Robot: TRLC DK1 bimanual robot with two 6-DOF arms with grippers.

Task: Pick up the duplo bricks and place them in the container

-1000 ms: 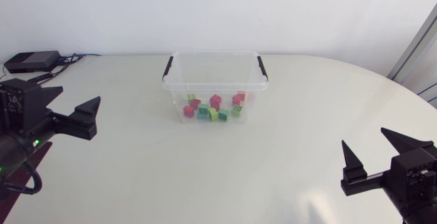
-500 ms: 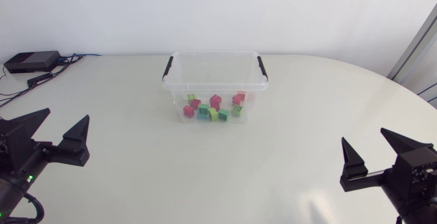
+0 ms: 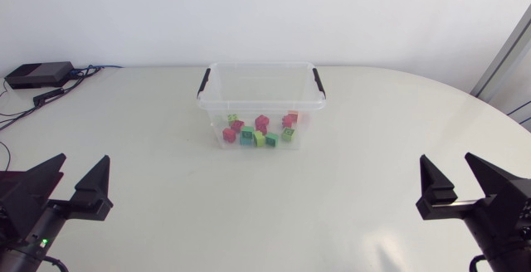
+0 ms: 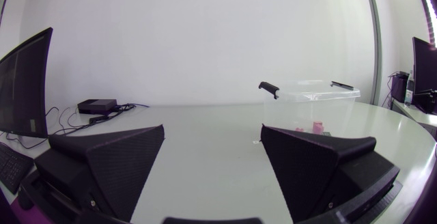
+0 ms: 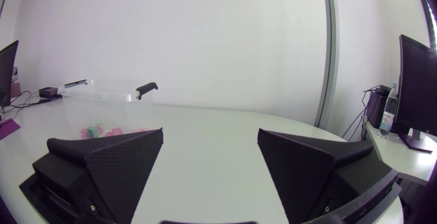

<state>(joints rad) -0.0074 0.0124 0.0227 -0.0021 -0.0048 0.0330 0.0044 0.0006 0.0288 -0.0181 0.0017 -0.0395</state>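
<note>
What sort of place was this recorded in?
Probably a robotics lab or office test bench: a pale table, the left hand and right hand open at its sides, a clear container of duplo bricks, and a black box with cables at a far corner.

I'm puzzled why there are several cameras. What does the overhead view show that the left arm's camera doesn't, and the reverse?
Only the overhead view shows the right pincer, open. It also looks down into the clear box, revealing green bricks among the red bricks. Only the left arm's camera shows the box side-on, its black handles in profile, ahead of the left pincer. Both show the left pincer, open and empty, the box, some reddish bricks, and a small black device with cables.
</note>
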